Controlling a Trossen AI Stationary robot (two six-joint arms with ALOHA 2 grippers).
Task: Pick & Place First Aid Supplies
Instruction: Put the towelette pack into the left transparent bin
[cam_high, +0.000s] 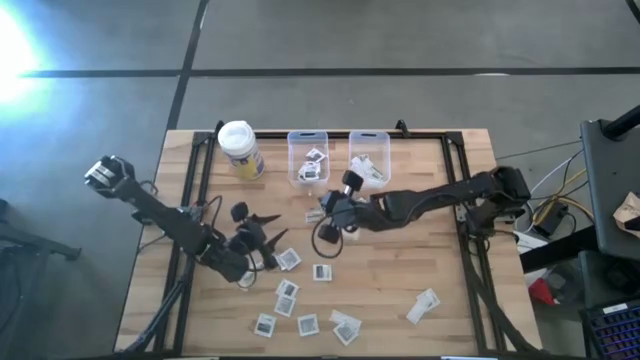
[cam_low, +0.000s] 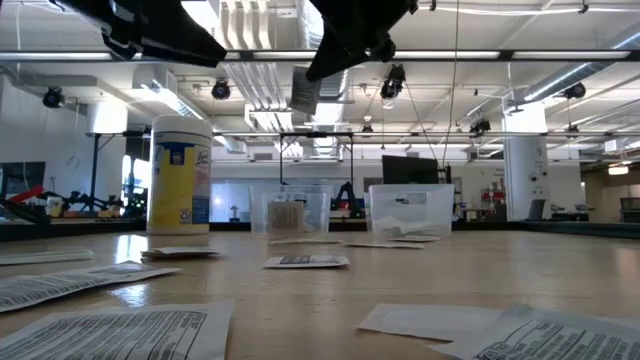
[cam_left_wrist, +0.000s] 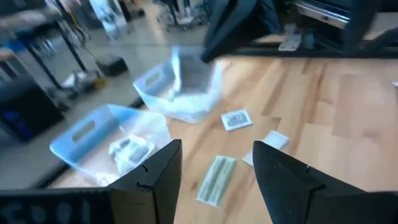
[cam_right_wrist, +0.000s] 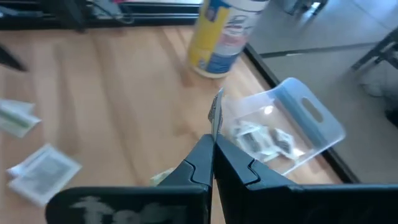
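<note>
The first aid supplies are small flat white packets. Several lie scattered on the wooden table, such as one packet, and a greenish strip lies flat ahead of my left gripper. My right gripper is above the table's middle, shut on one white packet. It is just short of the left clear bin, which holds several packets. My left gripper hovers open over the left half of the table with nothing between its fingers. My right gripper pinches one end of the white packet between its two fingertips, with the packet showing edge-on past them. The fingers slant down toward the table's left and far side. The packet's free end hangs below the fingers, well clear of the table.
Two clear bins stand side by side at the far edge, both with packets inside. A yellow container with a white lid stands to their left. More packets lie near the front edge and front right.
</note>
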